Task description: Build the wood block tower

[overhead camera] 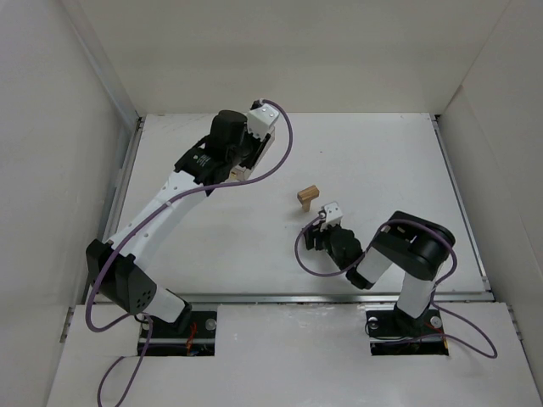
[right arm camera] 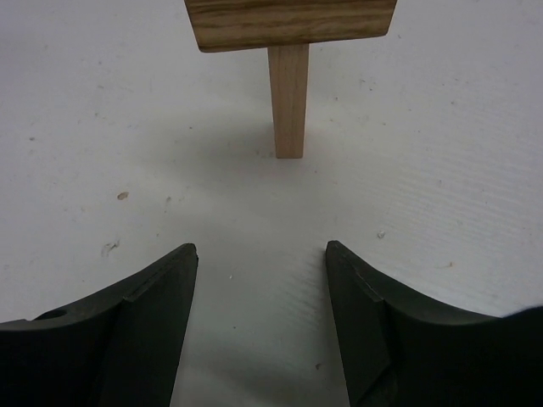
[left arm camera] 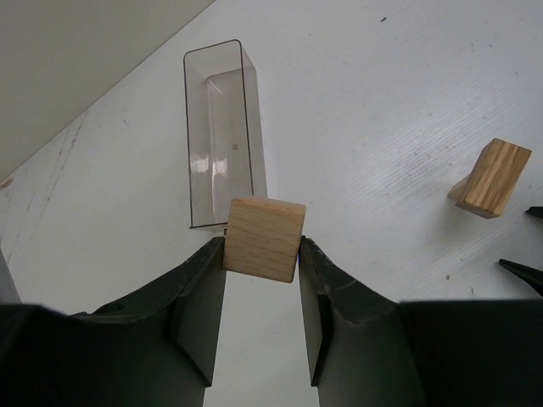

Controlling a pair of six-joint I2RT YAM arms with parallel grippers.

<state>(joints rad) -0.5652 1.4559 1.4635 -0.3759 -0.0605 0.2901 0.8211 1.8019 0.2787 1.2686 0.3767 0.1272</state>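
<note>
The left gripper (left arm camera: 261,254) is pinching a pale wooden block (left arm camera: 264,237) between its fingertips at the far left of the white desk (overhead camera: 382,161), with a clear plastic box (left arm camera: 222,136) lying just beyond it. The wood block tower (overhead camera: 308,199), one block sitting atop a thin upright one, is standing near the middle of the desk. The right gripper (right arm camera: 261,250) is facing it from the near side, jaws apart and holding nothing.
</note>
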